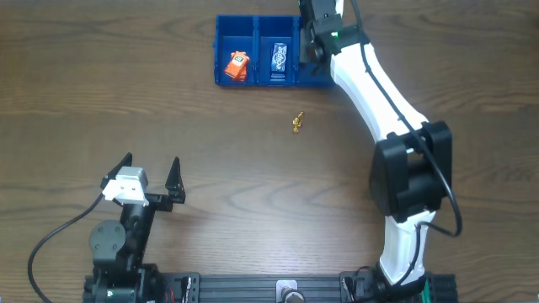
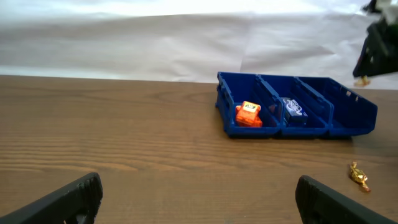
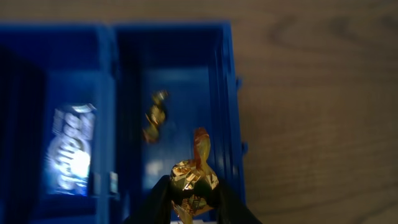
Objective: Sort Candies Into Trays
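Wood-grain brown tabletop (image 1: 126, 84) covered the whole work surface, with a plain white backdrop (image 2: 124, 43) behind its far edge in the left wrist view. Blue three-bin tray (image 1: 218, 50) sat at 12 o'clock on the table in the top view. Orange candy (image 1: 237, 66) lay in the 9 o'clock bin and the blue-wrapped candy (image 1: 279, 57) in the middle bin. Right gripper (image 3: 194, 193) hung over the 3 o'clock bin, its fingers nearly closed and pinching the held gold candy (image 3: 194, 177) by its lower end, with the twisted wrapper tail sticking out past the tips. Binned gold candy (image 3: 154, 117) lay on the floor of that same bin, apart from the held one. Loose gold candy (image 1: 296, 123) sat on bare wood at about 6 o'clock from the tray, near it but not touching. Left gripper (image 1: 152, 160) was parked at 8 o'clock near its base, fingers spread wide with nothing between them, well apart from the tray.
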`<state>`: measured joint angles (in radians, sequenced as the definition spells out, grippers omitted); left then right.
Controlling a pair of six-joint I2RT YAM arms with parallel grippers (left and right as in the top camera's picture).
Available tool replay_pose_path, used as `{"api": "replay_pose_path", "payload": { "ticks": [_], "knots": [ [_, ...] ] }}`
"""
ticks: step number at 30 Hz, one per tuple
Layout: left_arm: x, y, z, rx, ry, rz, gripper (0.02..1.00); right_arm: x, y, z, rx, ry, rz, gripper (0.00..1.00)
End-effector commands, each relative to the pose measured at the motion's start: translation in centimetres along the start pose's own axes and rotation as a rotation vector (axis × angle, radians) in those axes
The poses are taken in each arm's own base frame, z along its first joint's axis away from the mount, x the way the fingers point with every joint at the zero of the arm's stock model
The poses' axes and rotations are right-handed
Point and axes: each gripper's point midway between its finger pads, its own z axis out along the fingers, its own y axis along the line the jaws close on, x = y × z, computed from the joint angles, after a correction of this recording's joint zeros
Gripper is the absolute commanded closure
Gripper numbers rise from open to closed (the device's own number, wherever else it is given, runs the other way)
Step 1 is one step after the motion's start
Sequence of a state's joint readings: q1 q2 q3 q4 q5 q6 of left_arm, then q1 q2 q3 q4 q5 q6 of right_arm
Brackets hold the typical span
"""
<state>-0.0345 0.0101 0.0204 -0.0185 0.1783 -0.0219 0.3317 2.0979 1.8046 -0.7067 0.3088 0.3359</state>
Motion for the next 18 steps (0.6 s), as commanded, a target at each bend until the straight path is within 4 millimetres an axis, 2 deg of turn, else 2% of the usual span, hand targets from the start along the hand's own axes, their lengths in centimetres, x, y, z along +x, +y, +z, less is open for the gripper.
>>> {"api": "replay_pose_path", "payload": {
  "ticks": [1, 6, 14, 16, 18],
  "knots": [
    [1.6, -0.1, 0.1, 0.013, 0.051, 0.0, 0.023, 1.8, -0.9, 1.5, 0.033, 0.066, 0.026, 0.798],
    [1.6, -0.1, 0.1, 0.013, 0.051, 0.0, 0.02, 3.4, -1.1, 2.5, 0.054, 0.119, 0.028, 0.798],
    [1.6, -0.1, 0.1, 0.013, 0.051, 0.0, 0.02, 3.3, -1.1, 2.6, 0.052, 0.116, 0.029, 0.768],
    [1.6, -0.1, 0.1, 0.013, 0.051, 0.0, 0.02, 3.2, -1.1, 2.6, 0.051, 0.112, 0.03, 0.654],
    [1.6, -0.1, 0.1, 0.013, 0.051, 0.0, 0.02, 3.1, -1.1, 2.6, 0.05, 0.109, 0.031, 0.31]
  ]
}}
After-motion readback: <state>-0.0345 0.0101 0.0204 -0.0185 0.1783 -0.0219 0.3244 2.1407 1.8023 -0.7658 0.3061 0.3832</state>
